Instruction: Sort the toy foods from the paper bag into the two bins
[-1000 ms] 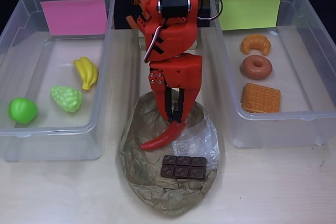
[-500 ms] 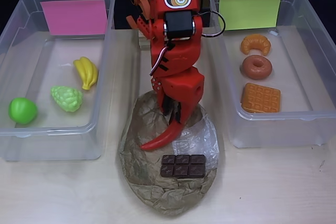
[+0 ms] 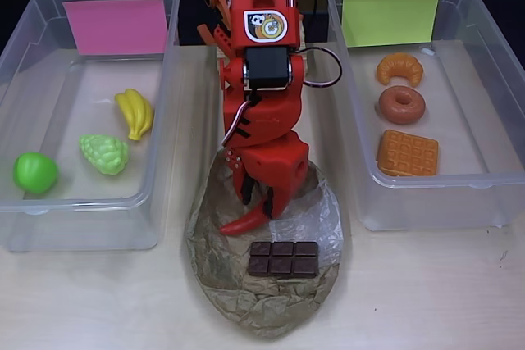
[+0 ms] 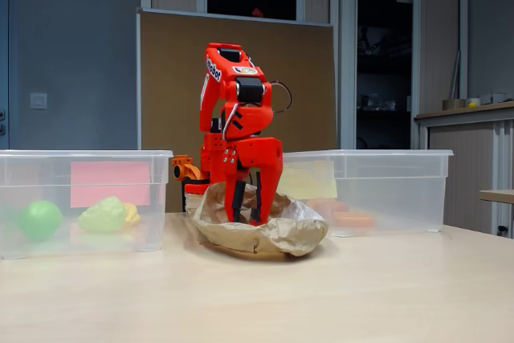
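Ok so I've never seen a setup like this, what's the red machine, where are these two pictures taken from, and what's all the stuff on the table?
The red machine is a small robot arm; its gripper ends in two jaws. One picture looks straight down from overhead, the other is from a fixed camera at table height in front.

On the table lies a crumpled paper bag holding a red chili and a chocolate bar. The jaws are lowered over the chili's upper end; whether they grip it yet is unclear.

The bin with the pink sheet holds bananas, grapes and a green apple. The bin with the yellow-green sheet holds a croissant, a donut and a waffle.
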Motion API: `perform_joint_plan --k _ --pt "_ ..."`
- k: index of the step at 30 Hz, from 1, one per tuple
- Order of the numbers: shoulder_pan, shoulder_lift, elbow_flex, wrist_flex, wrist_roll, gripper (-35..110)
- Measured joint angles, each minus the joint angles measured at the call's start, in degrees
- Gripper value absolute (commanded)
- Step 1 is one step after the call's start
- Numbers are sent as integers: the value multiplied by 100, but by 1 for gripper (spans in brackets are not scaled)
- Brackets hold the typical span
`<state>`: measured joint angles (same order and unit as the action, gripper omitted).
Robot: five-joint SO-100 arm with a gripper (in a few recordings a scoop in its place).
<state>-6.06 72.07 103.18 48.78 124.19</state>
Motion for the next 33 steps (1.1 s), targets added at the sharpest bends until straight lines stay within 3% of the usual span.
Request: perform_joint_plan --k 15,22,33 --pt "-44 -334 176 -501 26 0" --pt "-62 -35 -264 1063 -352 0" --pt "141 729 -2505 4781 -1450 1"
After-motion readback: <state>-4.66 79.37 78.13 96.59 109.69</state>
